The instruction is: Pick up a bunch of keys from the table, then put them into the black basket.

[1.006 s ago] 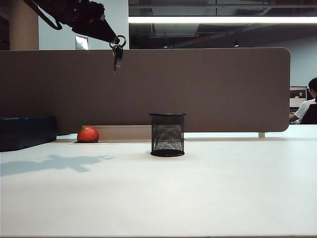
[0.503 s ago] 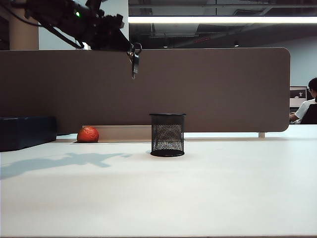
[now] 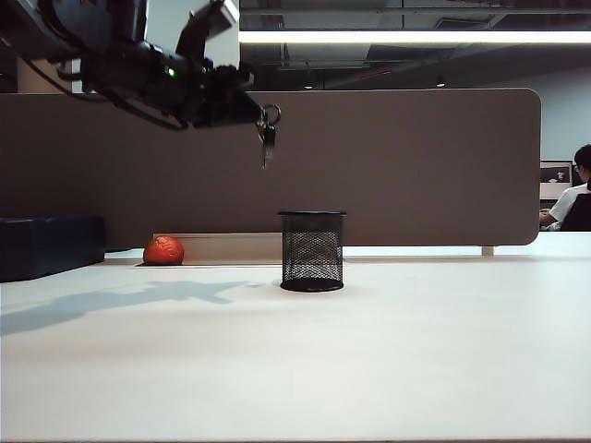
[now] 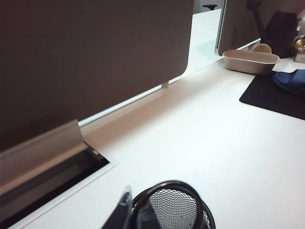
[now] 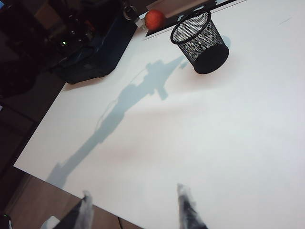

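Left gripper (image 3: 261, 113) clamped on the bunch of keys (image 3: 268, 137), carried rightward since a second ago; now hanging high at roughly 11 o'clock of the black basket (image 3: 312, 251), probably just short; right gripper (image 5: 136, 210) parked, jaws half open, empty.
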Available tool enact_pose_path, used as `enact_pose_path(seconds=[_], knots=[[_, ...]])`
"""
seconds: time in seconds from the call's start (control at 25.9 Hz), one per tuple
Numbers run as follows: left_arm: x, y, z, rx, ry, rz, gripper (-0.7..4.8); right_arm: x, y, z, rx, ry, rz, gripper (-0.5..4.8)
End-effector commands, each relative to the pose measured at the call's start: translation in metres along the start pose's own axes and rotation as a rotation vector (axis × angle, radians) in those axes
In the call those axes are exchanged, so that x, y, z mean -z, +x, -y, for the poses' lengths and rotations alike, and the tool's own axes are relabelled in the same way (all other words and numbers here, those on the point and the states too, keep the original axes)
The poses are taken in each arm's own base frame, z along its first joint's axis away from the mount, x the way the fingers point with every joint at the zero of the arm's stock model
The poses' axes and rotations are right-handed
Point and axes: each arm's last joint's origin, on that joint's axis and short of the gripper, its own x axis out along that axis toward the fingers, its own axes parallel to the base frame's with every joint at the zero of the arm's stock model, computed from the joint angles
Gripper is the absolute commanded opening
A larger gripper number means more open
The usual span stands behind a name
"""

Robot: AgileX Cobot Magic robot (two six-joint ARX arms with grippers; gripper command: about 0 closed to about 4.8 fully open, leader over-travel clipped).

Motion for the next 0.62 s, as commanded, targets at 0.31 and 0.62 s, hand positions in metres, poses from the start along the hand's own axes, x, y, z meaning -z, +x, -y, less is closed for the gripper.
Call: enact_pose_path(seconds=[0.31,0.62], knots=[[0.006,0.055,-0.018,0.068,-0.049,0.026,-0.06,-0.002,-0.001,-0.001,0.015,-0.015,0.025,2.30],[0.039,0.075,-0.005,0.121,-0.086,-0.052,-0.06,-0.002,-0.001,-0.001,0.018,-0.015,0.026,2.30]])
